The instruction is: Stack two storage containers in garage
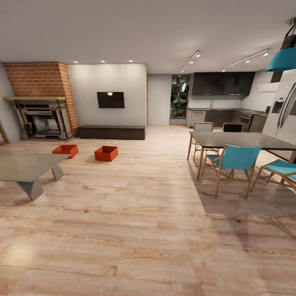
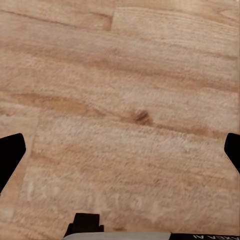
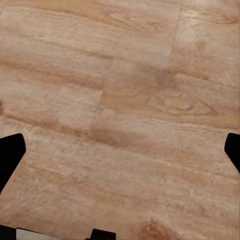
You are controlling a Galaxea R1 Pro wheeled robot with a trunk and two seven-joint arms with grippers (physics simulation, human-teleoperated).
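A: Near field first. L gripper (image 2: 120, 150) over bare wood plank floor (image 2: 125, 75), fingertips wide apart at the frame edges, released, nothing between. R gripper (image 3: 120, 150) same: spread, empty, planks under it.

B: Head view?

A: Open floor ahead, no obstacle in the mid stretch. Grey low table (image 1: 24, 166) at left, dining table (image 1: 242, 140) w/ teal chairs (image 1: 234, 158) at right.

B: Containers?

A: Both on the floor, far, ahead and left of centre, past the low table. Left container (image 1: 65, 150) just beyond the table's far corner; right container (image 1: 106, 153) beside it, apart, not touching. Both open side up. Behind them: brick fireplace (image 1: 41, 100), dark bench (image 1: 111, 132).

B: Which arm?

A: Judgement: neither yet, both well apart from the bins. Base must drive fwd-left. They lie on the L arm's side; the right container has the clearer approach, no table corner in the way. Long axis hard to call at this range.
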